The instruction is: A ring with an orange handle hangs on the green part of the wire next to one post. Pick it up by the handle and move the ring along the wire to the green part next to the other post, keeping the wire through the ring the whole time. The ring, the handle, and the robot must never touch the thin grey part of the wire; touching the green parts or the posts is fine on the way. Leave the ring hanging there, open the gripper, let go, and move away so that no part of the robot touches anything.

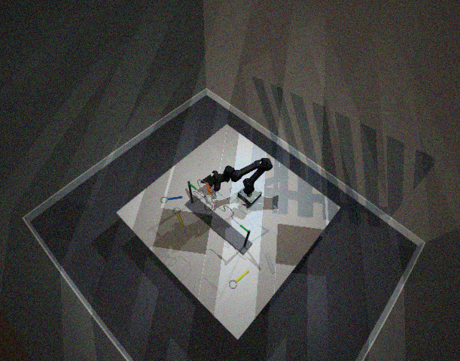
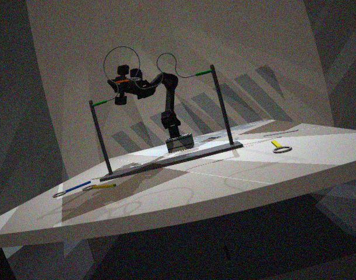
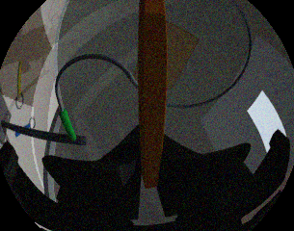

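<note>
My gripper [image 1: 208, 182] [image 2: 116, 82] [image 3: 144, 129] is shut on the orange handle [image 1: 209, 189] [image 2: 122, 80] [image 3: 152, 87], high above the table. The ring [image 2: 135, 79] at the handle's end is seen nearly edge-on in the exterior view, at the descending right side of the wire's large loop. The grey wire [image 2: 122, 46] [image 3: 250, 45] appears to pass through it; contact cannot be told. The ring is out of the wrist view. One green part [image 1: 192, 186] [image 2: 99, 102] [image 3: 67, 125] is by the left post [image 1: 190, 195] [image 2: 100, 138]; the other [image 1: 244, 228] [image 2: 203, 72] is by the right post [image 1: 246, 239] [image 2: 222, 105].
The grey base bar [image 1: 226, 229] [image 2: 172, 161] joins the posts. A blue-handled ring [image 1: 175, 198] [image 2: 77, 186] and a yellow-handled ring [image 1: 179, 218] [image 2: 104, 186] lie near the left post. Another yellow-handled ring [image 1: 242, 276] [image 2: 275, 143] lies beyond the right post. The wire curls between the posts.
</note>
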Tool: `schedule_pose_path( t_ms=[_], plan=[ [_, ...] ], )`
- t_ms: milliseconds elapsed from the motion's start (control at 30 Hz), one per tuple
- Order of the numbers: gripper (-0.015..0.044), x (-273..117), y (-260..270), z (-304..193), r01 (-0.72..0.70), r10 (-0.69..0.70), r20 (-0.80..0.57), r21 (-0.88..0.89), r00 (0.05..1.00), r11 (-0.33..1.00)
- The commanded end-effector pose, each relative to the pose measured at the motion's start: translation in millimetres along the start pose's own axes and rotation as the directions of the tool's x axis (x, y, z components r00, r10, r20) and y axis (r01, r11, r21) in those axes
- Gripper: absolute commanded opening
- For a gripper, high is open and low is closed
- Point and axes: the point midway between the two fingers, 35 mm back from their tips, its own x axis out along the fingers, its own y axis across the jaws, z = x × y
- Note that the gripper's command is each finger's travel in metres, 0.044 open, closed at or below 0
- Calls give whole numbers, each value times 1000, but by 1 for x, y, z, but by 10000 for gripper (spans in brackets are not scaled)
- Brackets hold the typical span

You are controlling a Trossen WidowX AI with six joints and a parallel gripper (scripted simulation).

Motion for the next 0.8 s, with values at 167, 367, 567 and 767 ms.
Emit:
schedule_pose_path(
  t_ms=[167, 367, 567, 767],
  plan=[
    [-150, -6, 35, 3, -110, 115, -17, 185, 993, 976],
    [-150, -13, 57, 9, -178, 192, -15, 311, 981, 934],
    [-150, -20, 77, 17, -239, 267, -2, 432, 964, 869],
    [-150, -29, 95, 28, -293, 338, 20, 544, 941, 786]
  ],
)
